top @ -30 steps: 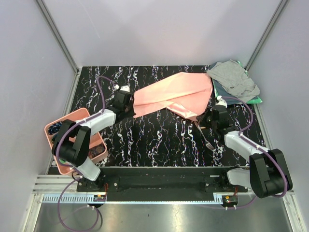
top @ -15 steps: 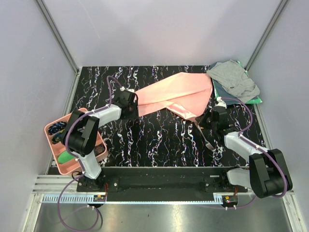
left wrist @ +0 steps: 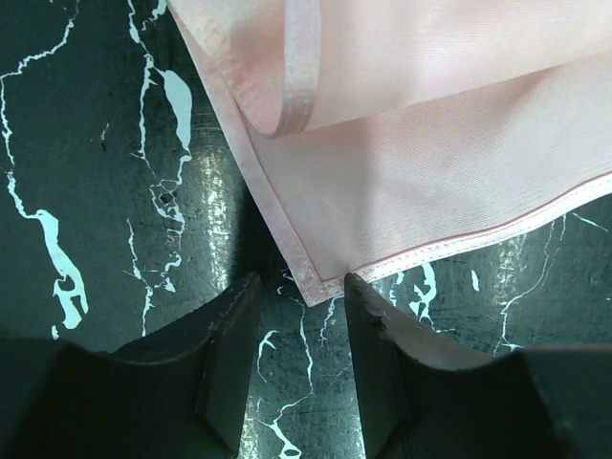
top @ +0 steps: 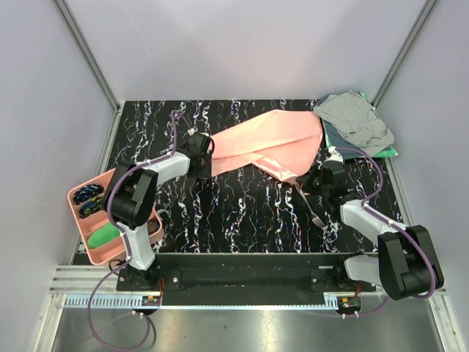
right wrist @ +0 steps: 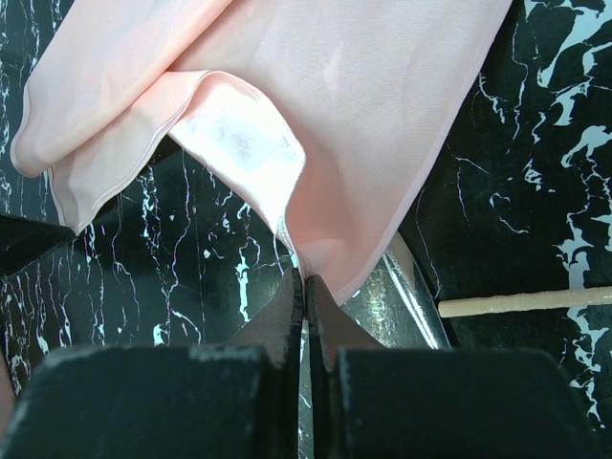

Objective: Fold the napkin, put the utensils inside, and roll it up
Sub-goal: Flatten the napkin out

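Observation:
The salmon-pink napkin (top: 267, 143) lies bunched and loosely folded across the back middle of the table. Its left corner (left wrist: 316, 277) rests flat just ahead of my left gripper (left wrist: 301, 287) (top: 204, 155), which stands open with nothing between its fingers. My right gripper (right wrist: 304, 279) (top: 309, 180) is shut on the napkin's near right corner (right wrist: 316, 239). A silver fork (top: 314, 209) lies on the table beside the right gripper, its metal (right wrist: 406, 306) partly under the cloth. A pale thin stick (right wrist: 526, 303) lies to the right of it.
A pink tray (top: 76, 211) holding small items sits at the left table edge beside the left arm. A grey cloth (top: 355, 117) lies on a green cloth (top: 388, 152) in the back right corner. The tabletop (top: 242, 213) is black marble.
My left gripper has moved down, bringing the napkin's left corner with it, and has opened and let that corner go. The right arm has not moved.

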You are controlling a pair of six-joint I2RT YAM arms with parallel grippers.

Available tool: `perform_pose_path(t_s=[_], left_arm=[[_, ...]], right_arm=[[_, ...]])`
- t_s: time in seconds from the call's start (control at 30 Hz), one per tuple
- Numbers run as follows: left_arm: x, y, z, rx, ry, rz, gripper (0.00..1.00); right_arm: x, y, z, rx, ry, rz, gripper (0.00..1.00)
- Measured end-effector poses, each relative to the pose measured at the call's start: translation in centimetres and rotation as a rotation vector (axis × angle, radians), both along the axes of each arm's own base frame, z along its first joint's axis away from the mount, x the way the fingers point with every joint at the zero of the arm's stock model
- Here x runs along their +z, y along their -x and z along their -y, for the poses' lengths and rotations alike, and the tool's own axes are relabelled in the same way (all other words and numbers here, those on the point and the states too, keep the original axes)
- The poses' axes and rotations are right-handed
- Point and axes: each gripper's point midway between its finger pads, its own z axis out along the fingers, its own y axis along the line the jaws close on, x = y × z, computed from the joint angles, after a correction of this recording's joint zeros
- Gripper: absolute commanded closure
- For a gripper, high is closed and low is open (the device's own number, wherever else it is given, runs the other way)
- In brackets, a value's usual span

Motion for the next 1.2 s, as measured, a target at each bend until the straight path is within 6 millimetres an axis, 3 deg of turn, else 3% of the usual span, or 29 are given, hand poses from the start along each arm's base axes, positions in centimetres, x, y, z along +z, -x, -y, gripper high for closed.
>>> perform_pose_path(t_s=[0.77, 0.97, 1.03, 1.2], left_arm=[[0.1, 0.4, 1.0, 0.000, 0.017, 0.014, 0.32], [0.0, 0.2, 1.0, -0.005, 0.004, -0.005, 0.43], [0.0, -0.1, 1.2, -0.007, 0.002, -0.004, 0.53], [-0.1, -0.4, 1.1, -0.015, -0.009, -0.002, 0.65]], right_arm=[[-1.8, 0.1, -0.2, 0.010, 0.002, -0.044, 0.99], [-2.0, -0.1, -0.3, 0.010, -0.001, -0.044, 0.99], [-2.0, -0.1, -0.3, 0.010, -0.001, -0.042, 0.99], [-2.0, -0.1, -0.3, 0.010, -0.001, -0.042, 0.99]])
